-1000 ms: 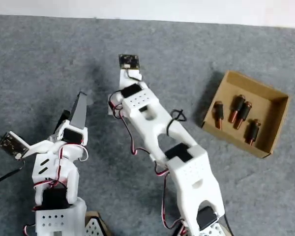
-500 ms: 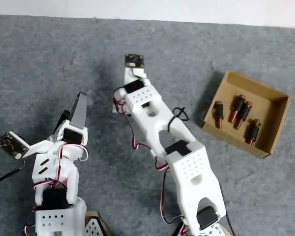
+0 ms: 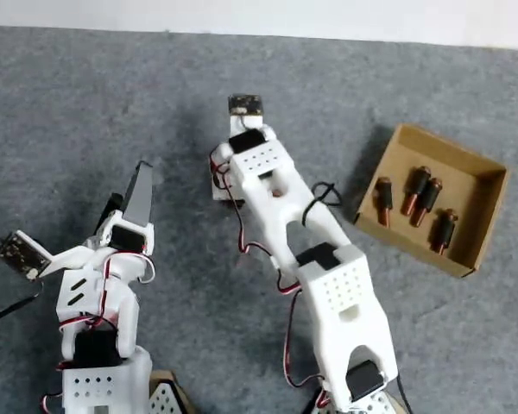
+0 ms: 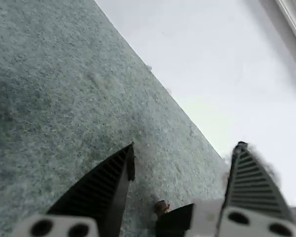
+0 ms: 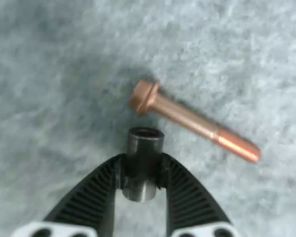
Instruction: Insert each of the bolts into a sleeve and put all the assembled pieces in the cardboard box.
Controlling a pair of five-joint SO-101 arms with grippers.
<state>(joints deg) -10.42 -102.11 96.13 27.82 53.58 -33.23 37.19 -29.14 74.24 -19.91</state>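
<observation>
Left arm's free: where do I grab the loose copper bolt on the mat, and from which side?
Take the bolt by its shank just behind the flanged head, from straight above, jaws across the shaft. It lies flat on the mat, and that leaves the tip free for the sleeve in the right gripper.

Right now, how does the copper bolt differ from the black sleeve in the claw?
The bolt is copper, long and slim; the sleeve is black, short and hollow. The bolt lies loose on the carpet; the sleeve is clamped in the right claw. Both are cylindrical.
</observation>
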